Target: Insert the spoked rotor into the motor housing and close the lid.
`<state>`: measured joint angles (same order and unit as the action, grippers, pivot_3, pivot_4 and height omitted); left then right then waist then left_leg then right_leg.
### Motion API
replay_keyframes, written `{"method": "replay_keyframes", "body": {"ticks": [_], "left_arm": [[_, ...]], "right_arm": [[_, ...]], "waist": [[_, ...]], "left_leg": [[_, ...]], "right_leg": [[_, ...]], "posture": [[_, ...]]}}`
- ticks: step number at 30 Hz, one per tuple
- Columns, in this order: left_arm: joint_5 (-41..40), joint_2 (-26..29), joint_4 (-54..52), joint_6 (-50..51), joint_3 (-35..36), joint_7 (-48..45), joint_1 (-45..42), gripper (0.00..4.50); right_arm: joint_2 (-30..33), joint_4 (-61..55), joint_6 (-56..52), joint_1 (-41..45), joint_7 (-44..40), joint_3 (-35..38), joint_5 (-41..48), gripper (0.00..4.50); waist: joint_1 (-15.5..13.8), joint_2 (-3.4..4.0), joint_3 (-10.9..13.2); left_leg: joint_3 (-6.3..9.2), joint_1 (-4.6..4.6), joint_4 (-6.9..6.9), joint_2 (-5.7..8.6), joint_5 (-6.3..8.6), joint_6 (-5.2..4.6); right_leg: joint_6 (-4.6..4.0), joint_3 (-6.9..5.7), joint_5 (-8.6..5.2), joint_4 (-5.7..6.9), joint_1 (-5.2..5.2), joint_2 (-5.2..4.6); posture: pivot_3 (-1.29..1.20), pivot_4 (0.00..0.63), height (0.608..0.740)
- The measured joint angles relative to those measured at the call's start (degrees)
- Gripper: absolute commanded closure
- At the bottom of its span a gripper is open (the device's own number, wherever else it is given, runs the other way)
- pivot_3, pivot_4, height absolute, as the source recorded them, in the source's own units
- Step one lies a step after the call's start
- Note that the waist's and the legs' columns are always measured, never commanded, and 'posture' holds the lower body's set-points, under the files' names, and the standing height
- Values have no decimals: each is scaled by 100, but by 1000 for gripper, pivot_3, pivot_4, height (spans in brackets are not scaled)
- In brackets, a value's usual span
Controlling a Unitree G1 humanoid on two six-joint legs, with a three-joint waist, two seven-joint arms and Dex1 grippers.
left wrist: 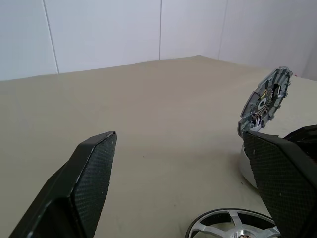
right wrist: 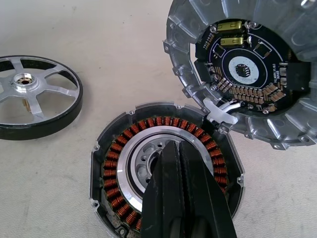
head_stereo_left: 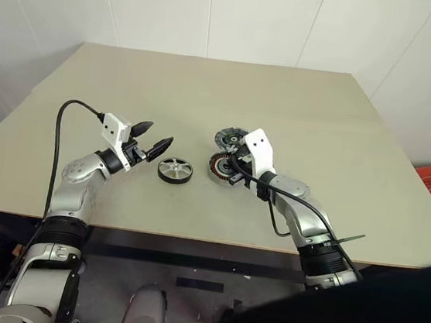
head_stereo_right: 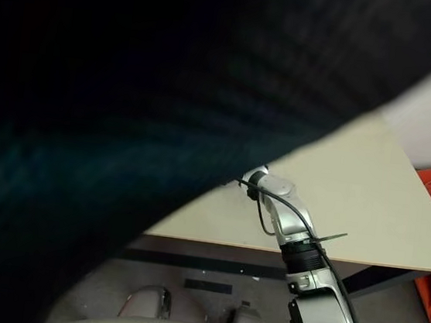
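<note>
We find the rotor (head_stereo_left: 175, 170) flat on the desk (head_stereo_left: 342, 145), just beyond the left claw (head_stereo_left: 153, 138), fingers apart. The right claw (right wrist: 181, 173), fingers together, presses the housing (right wrist: 124, 163) hub; the lid (right wrist: 247, 64) stands open behind it.

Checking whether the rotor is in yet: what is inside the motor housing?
Inside the motor housing: copper windings around a bare silver hub, no spoked rotor. The shut right gripper covers part of the hub.
</note>
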<state>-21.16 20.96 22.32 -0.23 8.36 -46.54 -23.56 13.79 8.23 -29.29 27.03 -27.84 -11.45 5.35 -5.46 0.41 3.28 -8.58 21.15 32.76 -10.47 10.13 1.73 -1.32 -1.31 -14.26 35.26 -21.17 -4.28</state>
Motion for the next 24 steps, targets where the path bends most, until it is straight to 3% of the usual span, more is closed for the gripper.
{"method": "replay_keyframes", "body": {"ticks": [24], "left_arm": [[-2, 123, -3, 10, 53, 63, 9, 191]], "right_arm": [[-260, -239, -190, -396, 549, 182, -38, 4474]], "waist": [[-5, -8, -5]], "left_leg": [[1, -11, -1, -1, -4, 6]], "right_leg": [[0, 1, 0, 4, 7, 0]], "posture": [[0, 0, 740]]}}
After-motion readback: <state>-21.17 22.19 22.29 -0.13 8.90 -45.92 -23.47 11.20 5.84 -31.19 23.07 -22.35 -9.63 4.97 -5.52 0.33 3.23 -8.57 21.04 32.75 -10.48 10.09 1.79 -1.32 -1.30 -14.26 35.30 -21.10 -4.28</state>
